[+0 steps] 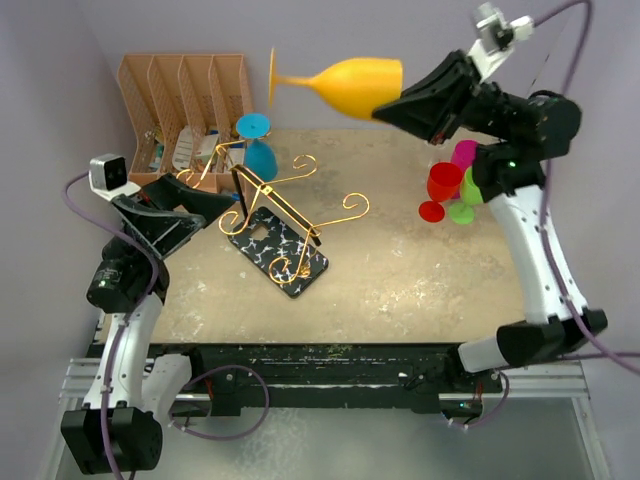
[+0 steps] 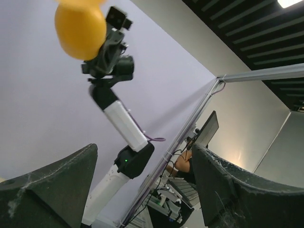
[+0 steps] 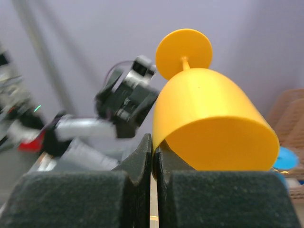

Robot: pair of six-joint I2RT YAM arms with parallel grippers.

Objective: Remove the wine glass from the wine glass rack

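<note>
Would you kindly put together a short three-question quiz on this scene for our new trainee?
1. True or false: the right gripper is shut on the rim of the yellow wine glass.
2. Which glass hangs foot-up on the wine glass rack? A red; B blue; C green.
3. Fill in: the left gripper stands ___, holding nothing.
Key: 1 true; 2 B, the blue glass; 3 open.

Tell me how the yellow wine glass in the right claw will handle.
Probably light and stiff: the yellow wine glass looks like opaque plastic and juts sideways from the right claw pinching only its rim. Its smooth wall may slip or pivot there.
</note>
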